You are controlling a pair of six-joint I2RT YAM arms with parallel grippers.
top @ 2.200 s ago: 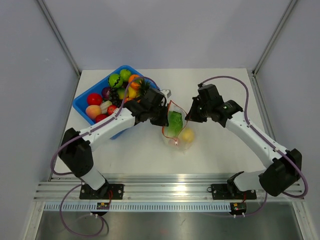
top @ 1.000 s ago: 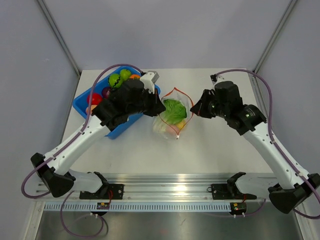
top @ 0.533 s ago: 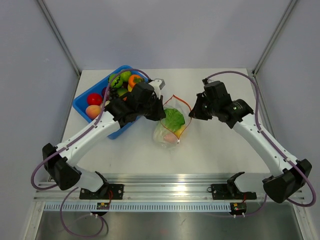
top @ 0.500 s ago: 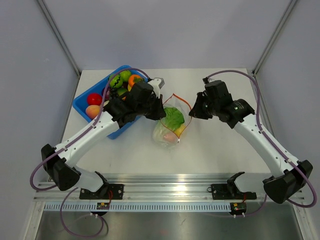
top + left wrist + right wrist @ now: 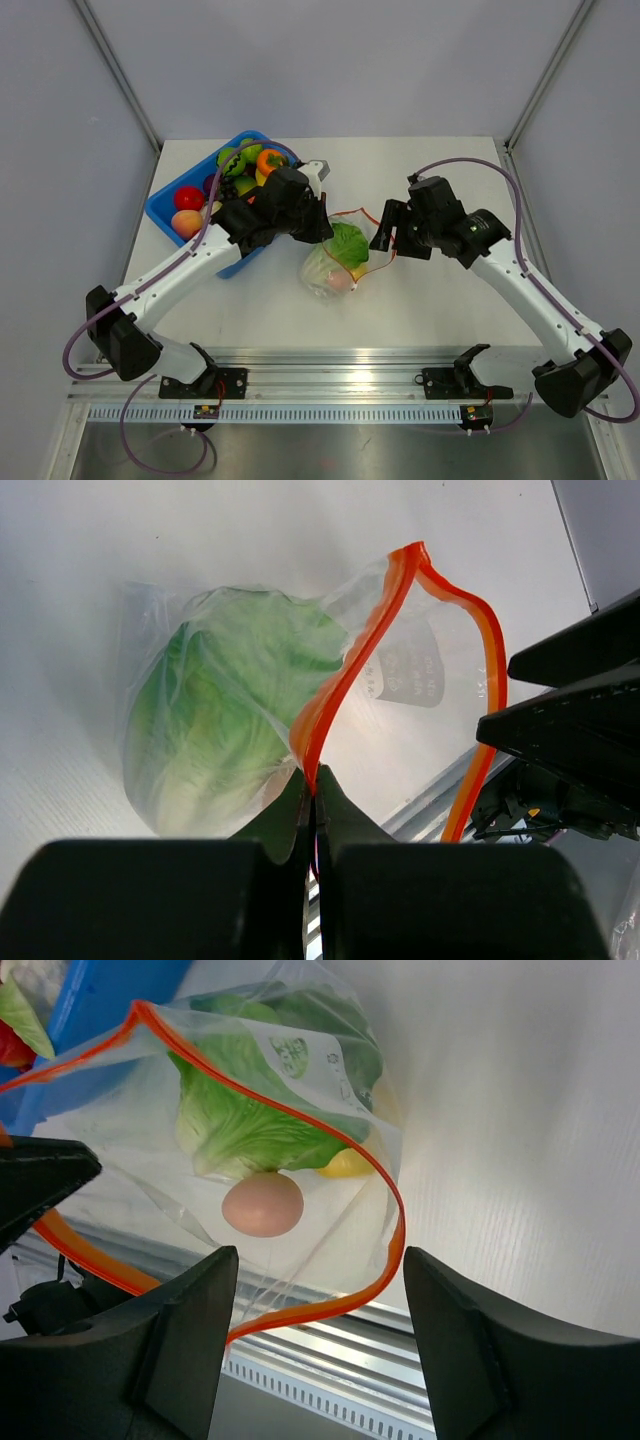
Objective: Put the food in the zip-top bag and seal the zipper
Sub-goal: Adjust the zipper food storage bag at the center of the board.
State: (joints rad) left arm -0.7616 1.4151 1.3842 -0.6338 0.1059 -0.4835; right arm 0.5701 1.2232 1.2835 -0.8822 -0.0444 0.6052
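The clear zip-top bag [image 5: 335, 265] hangs over the table between my grippers, its mouth agape. Inside it lie a green lettuce [image 5: 347, 243], a peach-coloured piece [image 5: 262, 1205] and a yellow piece [image 5: 345, 1165]. My left gripper [image 5: 314, 792] is shut on the orange zipper [image 5: 350, 670] at the bag's left rim. My right gripper [image 5: 320, 1270] is open just right of the bag's mouth. The zipper's other side [image 5: 392, 1245] curves loose between its fingers [image 5: 190, 1330] without touching them. In the top view the left gripper [image 5: 325, 228] and right gripper [image 5: 384, 236] flank the bag.
A blue bin [image 5: 165, 205] with several more food pieces [image 5: 240, 165] stands at the back left, partly under my left arm. The metal rail [image 5: 340, 380] runs along the table's near edge.
My right gripper has opened and let go of the bag's right rim, then shifted slightly nearer. The bag's mouth has slackened. My left gripper keeps its hold.
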